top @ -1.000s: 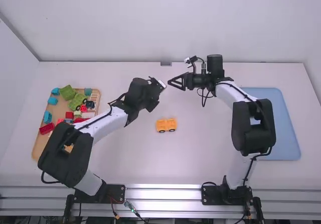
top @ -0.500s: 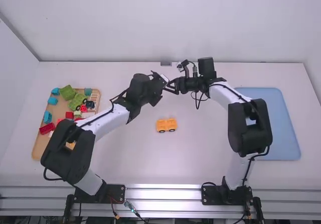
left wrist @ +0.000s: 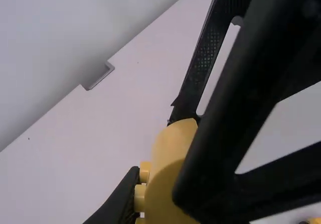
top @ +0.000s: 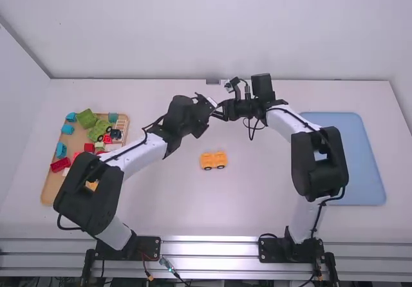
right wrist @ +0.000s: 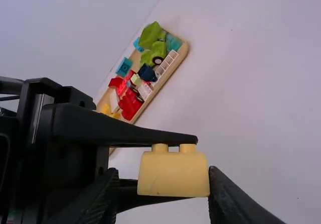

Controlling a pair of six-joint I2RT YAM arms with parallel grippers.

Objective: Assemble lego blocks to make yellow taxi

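Bright, diffuse light spreads evenly over the table (top: 257,210); the metal rail (top: 209,249) along its near edge gleams; in the left wrist view, a shadow crosses the yellow block (left wrist: 168,184).

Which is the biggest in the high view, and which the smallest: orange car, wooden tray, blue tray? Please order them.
Unsure between: blue tray, wooden tray; arms partly cover both.
Smallest: orange car.
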